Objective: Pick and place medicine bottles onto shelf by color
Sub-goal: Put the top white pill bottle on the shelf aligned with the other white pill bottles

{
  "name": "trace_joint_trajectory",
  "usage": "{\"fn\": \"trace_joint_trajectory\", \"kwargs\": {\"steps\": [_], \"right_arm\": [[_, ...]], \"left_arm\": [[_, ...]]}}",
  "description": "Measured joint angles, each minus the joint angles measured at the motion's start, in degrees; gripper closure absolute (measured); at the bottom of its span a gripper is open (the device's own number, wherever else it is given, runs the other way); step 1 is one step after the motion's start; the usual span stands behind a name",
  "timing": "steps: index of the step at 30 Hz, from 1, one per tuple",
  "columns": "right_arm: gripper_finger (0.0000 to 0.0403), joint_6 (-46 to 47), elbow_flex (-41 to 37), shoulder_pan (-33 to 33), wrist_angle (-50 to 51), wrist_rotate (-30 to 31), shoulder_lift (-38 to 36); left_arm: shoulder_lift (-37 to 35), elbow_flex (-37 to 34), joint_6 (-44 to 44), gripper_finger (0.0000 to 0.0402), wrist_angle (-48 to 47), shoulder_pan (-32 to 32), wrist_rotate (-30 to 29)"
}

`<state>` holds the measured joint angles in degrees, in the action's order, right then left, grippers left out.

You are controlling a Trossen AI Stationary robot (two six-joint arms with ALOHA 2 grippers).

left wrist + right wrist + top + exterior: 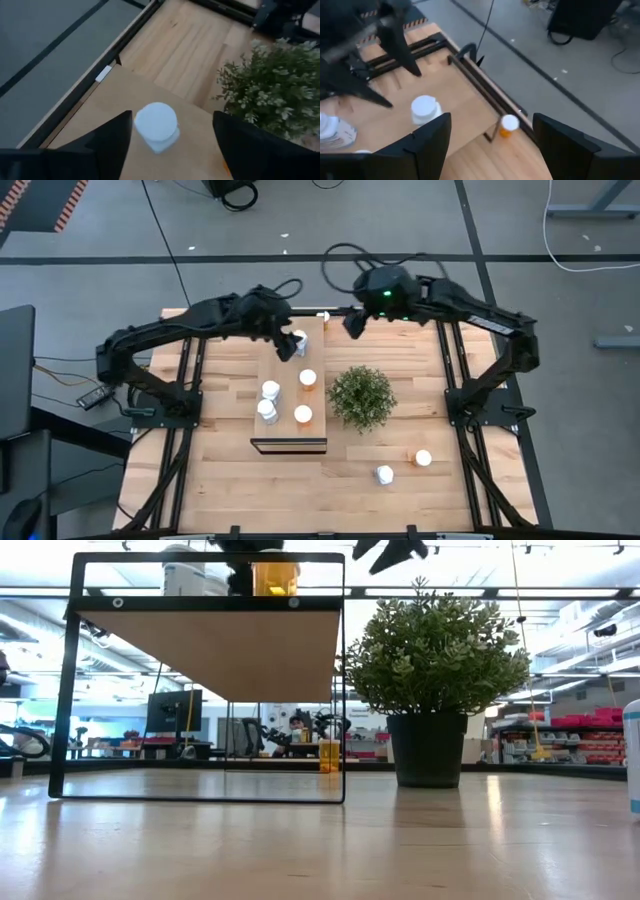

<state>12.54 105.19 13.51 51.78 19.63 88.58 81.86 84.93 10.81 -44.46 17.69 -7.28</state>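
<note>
In the high view the left gripper [292, 343] is above the far end of the shelf [285, 385], just left of the frame's centre. Its fingers are spread, and a white bottle [300, 338] stands upright between them, on the shelf, its long axis vertical. In the left wrist view the round white cap [156, 120] sits in the gap and I see no finger touching it, so I judge the bottle is free.

The right gripper [353, 323] hovers near the upper centre, also spread and holding nothing. An orange bottle [323, 315] stands on the table just beside the shelf's far edge, to its right, so the right arm is the nearer one.

The bottles are smooth plastic cylinders; the shelf is pale flat wood. A bushy plant [362, 397] stands to the right of the shelf.
</note>
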Motion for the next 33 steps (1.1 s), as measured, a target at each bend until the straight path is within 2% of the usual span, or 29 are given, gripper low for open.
{"fn": "trace_joint_trajectory", "kwargs": {"steps": [9, 14, 23, 33], "right_arm": [[0.0116, -1.52, 0.02, 0.92, 2.82, 2.7, -4.07], [0.0117, -2.49, 0.0, 1.52, 4.68, 2.78, -4.03], [0.0117, -2.66, 0.0, 1.54, 5.58, 2.74, -4.01], [0.0117, -2.55, 0.0, 1.54, 5.58, 2.59, -3.98]], "left_arm": [[6.68, -0.01, 3.26, 0.0028, 1.38, 0.09, -0.17], [9.3, -0.02, 5.4, 0.0008, 0.13, 0.04, -2.0], [10.84, -0.07, 6.19, 0.0029, -1.04, 0.07, -3.07], [10.82, -0.07, 6.04, 0.0083, -2.52, 0.07, -3.09]]}}
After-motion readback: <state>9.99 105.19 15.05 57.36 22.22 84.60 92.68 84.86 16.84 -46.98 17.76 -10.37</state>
